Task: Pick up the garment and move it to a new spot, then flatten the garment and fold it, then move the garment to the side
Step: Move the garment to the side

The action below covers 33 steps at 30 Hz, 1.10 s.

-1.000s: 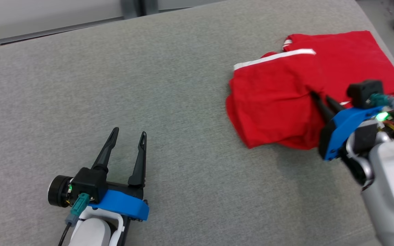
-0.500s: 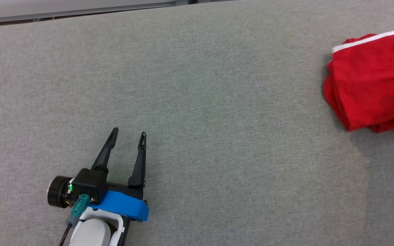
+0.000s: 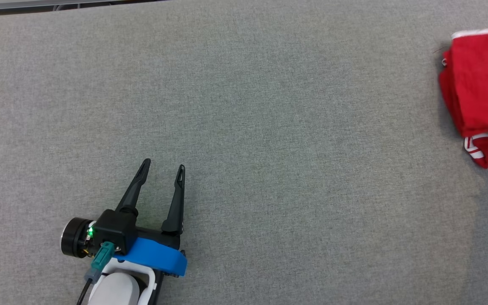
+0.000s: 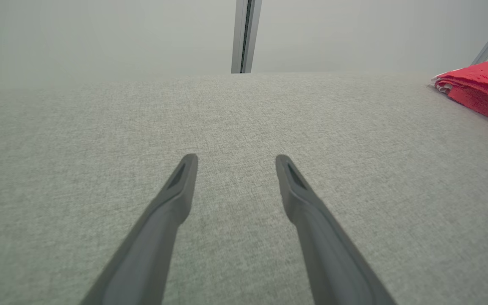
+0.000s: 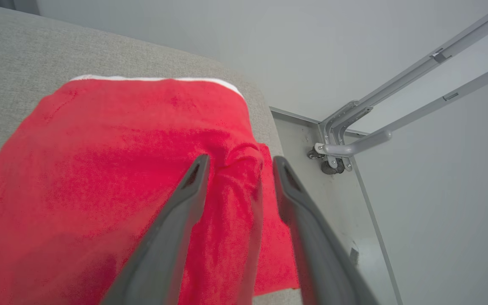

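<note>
The garment [image 3: 481, 84] is red with white trim and lies bunched in layers at the far right of the grey table, cut off by the head view's right edge. In the left wrist view the garment [image 4: 481, 84] sits far off at the upper right. My left gripper [image 3: 163, 166] rests open at the lower left with nothing between its fingers, and its wrist view shows the left gripper [image 4: 236, 159] over bare fabric. My right gripper [image 5: 241, 160] is open just above the garment [image 5: 121, 148], with a raised ridge of cloth between its fingers near the table's corner.
The grey fabric table [image 3: 269, 127] stretches wide between my left gripper and the garment. Beyond the table's rounded corner the right wrist view shows pale floor and a metal frame on a caster [image 5: 333, 159]. A vertical wall rail [image 4: 244, 36] stands behind the table.
The head camera has swung left, so the garment has slid to the picture's right edge and the right arm has passed out of it. The left gripper stays open.
</note>
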Tool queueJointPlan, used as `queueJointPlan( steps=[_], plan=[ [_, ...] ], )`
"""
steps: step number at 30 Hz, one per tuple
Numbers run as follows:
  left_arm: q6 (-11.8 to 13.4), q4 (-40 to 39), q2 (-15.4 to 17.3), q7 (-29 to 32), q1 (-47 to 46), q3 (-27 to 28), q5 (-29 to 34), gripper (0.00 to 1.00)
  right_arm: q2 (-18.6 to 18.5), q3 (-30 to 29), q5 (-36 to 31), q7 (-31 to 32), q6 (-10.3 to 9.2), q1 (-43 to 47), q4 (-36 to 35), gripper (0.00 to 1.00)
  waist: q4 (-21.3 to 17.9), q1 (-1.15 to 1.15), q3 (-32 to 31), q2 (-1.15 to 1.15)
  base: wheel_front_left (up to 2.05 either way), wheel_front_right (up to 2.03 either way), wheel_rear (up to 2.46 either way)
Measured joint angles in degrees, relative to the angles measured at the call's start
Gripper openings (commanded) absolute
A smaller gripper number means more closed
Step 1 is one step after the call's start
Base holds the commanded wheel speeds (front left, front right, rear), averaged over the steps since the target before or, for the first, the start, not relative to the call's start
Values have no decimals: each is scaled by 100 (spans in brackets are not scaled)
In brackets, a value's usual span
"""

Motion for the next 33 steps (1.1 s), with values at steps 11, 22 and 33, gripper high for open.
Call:
queueJointPlan(
  steps=[11, 22, 33],
  plan=[
    [45, 37, 22, 19, 40, -87, -14, 100, 545, -143, -586, -811, -1, -114, 297, 100, -79, 0, -85, 0, 0, 0, 0],
    [149, 113, 29, -102, 47, 105, -232, 100, 1036, 730, -428, -1612, -1, -305, -98, 100, 23, 0, -593, 0, 0, 0, 0],
    [245, 597, -63, -254, 480, 578, -778, 100, 2314, 791, -291, -2557, -1, 875, -287, 100, 516, -1, -1654, 0, 0, 0, 0]
  ],
)
